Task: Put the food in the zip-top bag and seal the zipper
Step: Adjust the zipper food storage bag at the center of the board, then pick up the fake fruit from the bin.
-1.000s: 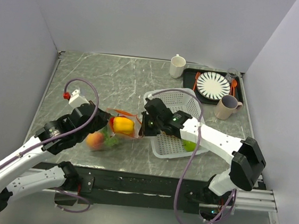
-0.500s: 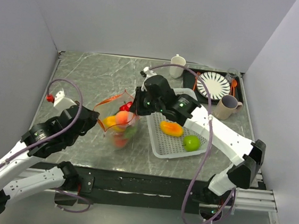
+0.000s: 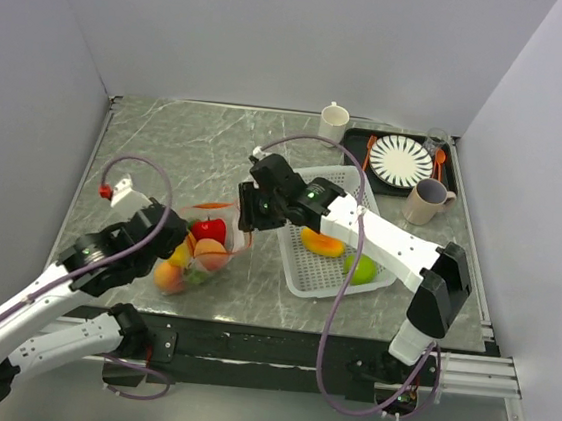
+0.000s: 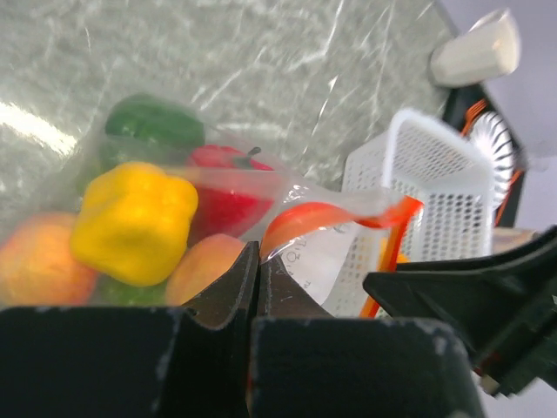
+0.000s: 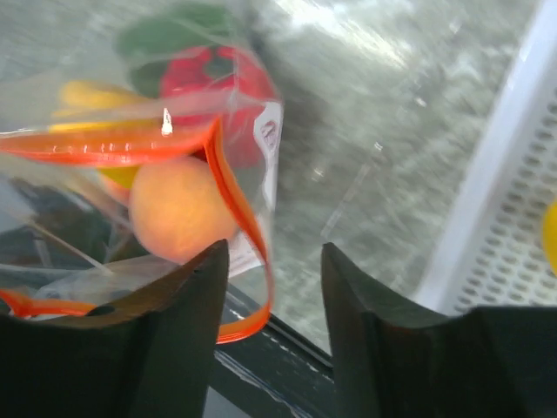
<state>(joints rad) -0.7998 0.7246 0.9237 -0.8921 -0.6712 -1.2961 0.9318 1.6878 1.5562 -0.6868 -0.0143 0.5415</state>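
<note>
The clear zip-top bag (image 3: pixel 200 247) lies on the marble table, holding a yellow pepper (image 4: pixel 135 222), a red piece (image 4: pixel 222 187), a green piece (image 4: pixel 155 122) and a peach (image 5: pixel 178 209). My left gripper (image 3: pixel 177 244) is shut on the bag's edge (image 4: pixel 300 261) near its mouth. My right gripper (image 3: pixel 244 214) hangs open just right of the bag. The orange-red zipper (image 5: pixel 237 209) loops between its fingers without being pinched. An orange piece (image 3: pixel 321 242) and a green apple (image 3: pixel 360 269) rest in the white basket (image 3: pixel 306 274).
The basket stands right of the bag under the right arm. At the back right are a cream mug (image 3: pixel 333 124), a black tray (image 3: pixel 357 156) with a striped plate (image 3: pixel 400 161), and a brown mug (image 3: pixel 425 201).
My right gripper has opened and let go of the bag's mouth. The bag, held upright between both grippers before, has sunk toward the left with my left gripper still on it.
</note>
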